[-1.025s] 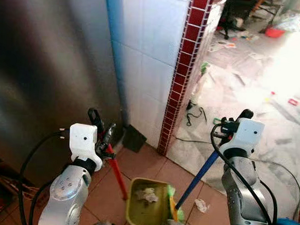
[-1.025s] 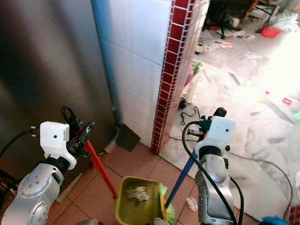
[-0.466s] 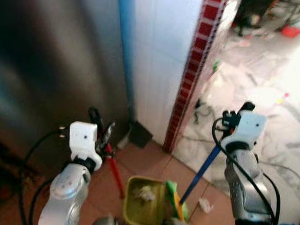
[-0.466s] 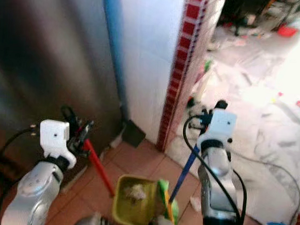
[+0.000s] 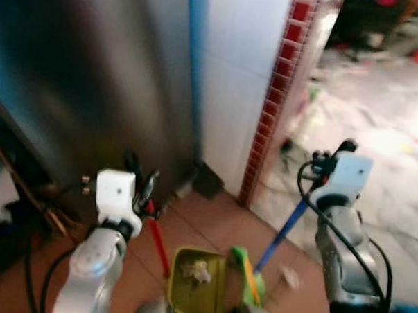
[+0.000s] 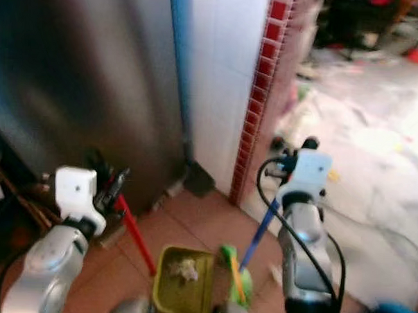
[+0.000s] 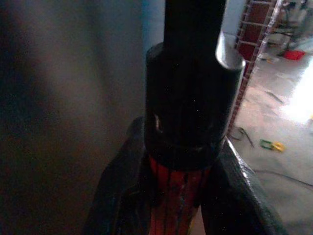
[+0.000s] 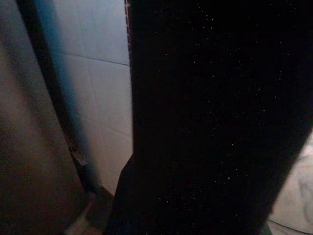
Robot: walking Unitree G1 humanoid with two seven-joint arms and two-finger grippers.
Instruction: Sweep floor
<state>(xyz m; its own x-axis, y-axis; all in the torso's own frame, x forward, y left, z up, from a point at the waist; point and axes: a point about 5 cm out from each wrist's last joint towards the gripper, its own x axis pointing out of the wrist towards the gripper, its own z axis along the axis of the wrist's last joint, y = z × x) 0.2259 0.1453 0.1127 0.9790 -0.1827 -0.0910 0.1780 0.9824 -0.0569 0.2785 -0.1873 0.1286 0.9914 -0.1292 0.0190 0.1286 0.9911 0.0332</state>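
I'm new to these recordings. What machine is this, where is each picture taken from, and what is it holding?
This is a humanoid robot sweeping a floor. The two wide pictures come from its head, looking down; the two dark ones from cameras on its wrists. The left pincer is shut on a red handle that runs down to a yellow-green dustpan with crumpled litter inside. The right pincer grips a blue broom handle with a green head. They stand on brown floor tiles, beside a steel appliance and a white tiled wall edged in red.
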